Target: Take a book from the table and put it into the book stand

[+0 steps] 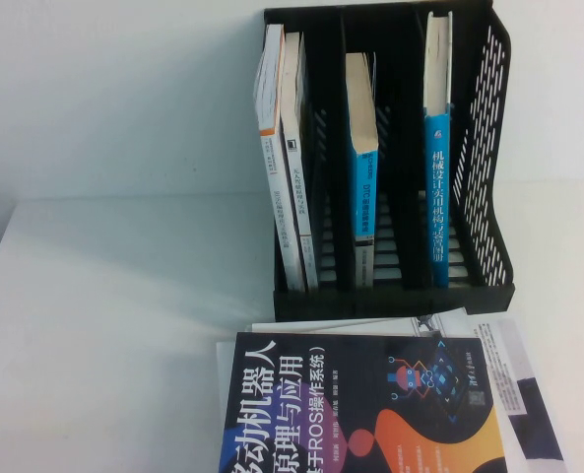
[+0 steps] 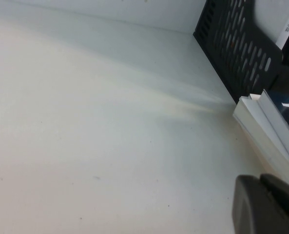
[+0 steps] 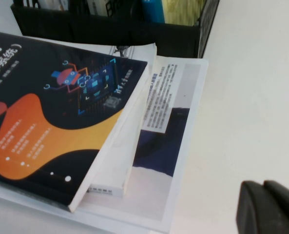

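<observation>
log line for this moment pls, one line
left gripper: beside book pile | right gripper: beside pile | dark navy book: tops pile | book stand: four books upright

**Titles on show**

Up front, the navy book (image 1: 365, 409) on the tabletop (image 1: 104, 325) shows big white characters on its cover: "移动机器人", under it "原理与应用", then a smaller line, "基于ROS操作系统", partly cut off. Over in the stand (image 1: 488, 148), the right blue spine (image 1: 438, 202) carries white print, "机械设计实用机构与装置图册". The middle blue spine (image 1: 362, 192) and the white spines (image 1: 290, 217) bear print too small to read.

The left pincer (image 2: 266, 204) and right pincer (image 3: 268, 207) sit low over the tabletop, unmarked.
</observation>
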